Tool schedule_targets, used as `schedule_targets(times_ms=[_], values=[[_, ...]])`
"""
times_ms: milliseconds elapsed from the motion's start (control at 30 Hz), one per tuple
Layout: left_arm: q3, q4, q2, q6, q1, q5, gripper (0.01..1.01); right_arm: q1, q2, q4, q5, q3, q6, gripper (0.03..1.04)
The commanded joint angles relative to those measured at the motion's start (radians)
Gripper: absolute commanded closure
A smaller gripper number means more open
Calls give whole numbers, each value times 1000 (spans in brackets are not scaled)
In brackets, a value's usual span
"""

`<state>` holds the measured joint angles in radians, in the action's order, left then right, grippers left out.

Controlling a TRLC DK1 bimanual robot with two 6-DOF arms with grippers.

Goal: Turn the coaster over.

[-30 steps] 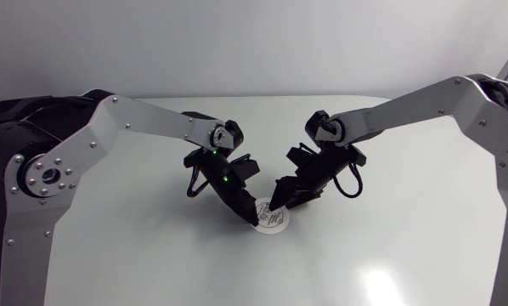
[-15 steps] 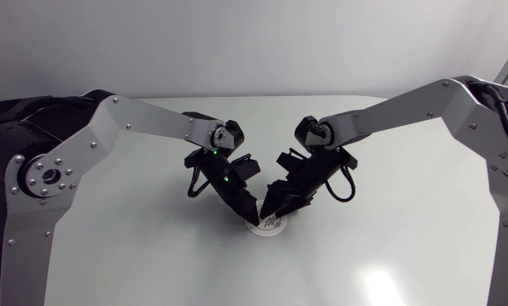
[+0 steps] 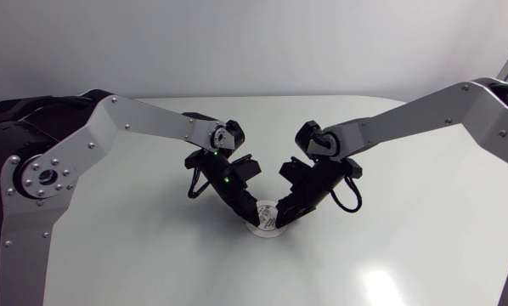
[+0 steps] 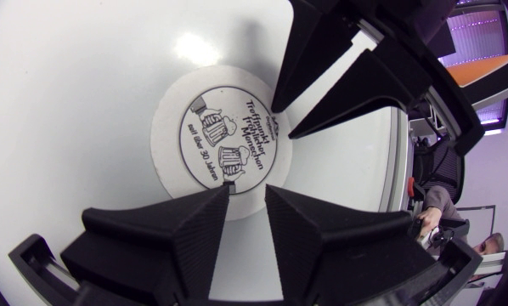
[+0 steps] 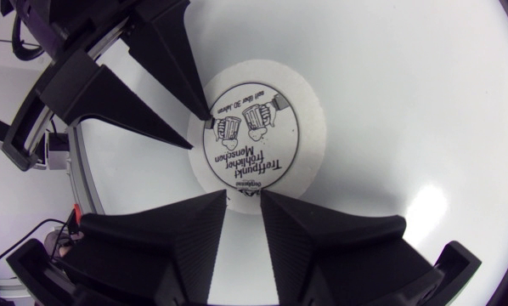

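the white table carries just the one job, and both arms lean in over it: the left arm from 9 o'clock, the right arm from 3 o'clock, meeting a little toward 6 o'clock of the table's middle. the left gripper points down at the coaster's 9 o'clock rim and the right gripper at its 3 o'clock rim; each has its fingers only a narrow slit apart, with nothing pinched between them. the coaster lies flat on the table, printed face up, touched or nearly touched at opposite edges.

to me this looks like the lifting stage, before any flip: one tip has to hold the disc from sliding while the other works under the thin rim and tilts it up, so that a pinch becomes possible.

from above, the fingertips cover much of the coaster. in the wrist views i cannot say whether the tips press on the rim or hover just over it, nor whether any edge has left the table
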<state>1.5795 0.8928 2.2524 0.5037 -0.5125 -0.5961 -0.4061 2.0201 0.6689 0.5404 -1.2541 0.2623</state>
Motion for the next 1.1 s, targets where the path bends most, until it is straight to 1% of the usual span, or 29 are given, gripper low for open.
schedule_targets(times_ms=[0, 133, 200, 233, 300, 400, 500, 633, 767, 900, 1067], values=[[-41, -11, -22, 4, 8, 38, 693, -43, -6, -14, -31, 38, 20, 944], [-30, -18, -53, -4, 23, 50, 693, -74, 22, -42, -112, 47, 18, 956], [-24, -23, -62, -10, 25, 61, 693, -80, 38, -66, -189, 59, 18, 956], [-19, -22, -65, -10, 26, 61, 693, -77, 48, -65, -212, 59, 20, 957], [-16, -11, -68, -10, 28, 59, 693, -74, 55, -78, -303, 71, 22, 957], [-27, -5, -68, -2, 23, 59, 693, -51, 71, -77, -358, 58, 34, 957], [-36, -9, -70, -1, 22, 58, 693, -20, 92, -66, -369, 21, 45, 957], [-19, -25, -71, -2, 31, 67, 693, -8, 103, -40, -365, -21, 46, 956], [24, -41, -33, -11, 43, 94, 693, -46, 83, -28, -347, 2, 41, 957], [37, -41, -5, -19, 32, 104, 693, -94, 51, -28, -330, 42, 32, 956], [56, -46, 19, -34, 34, 121, 693, -131, 38, -28, -300, 59, 23, 957]])
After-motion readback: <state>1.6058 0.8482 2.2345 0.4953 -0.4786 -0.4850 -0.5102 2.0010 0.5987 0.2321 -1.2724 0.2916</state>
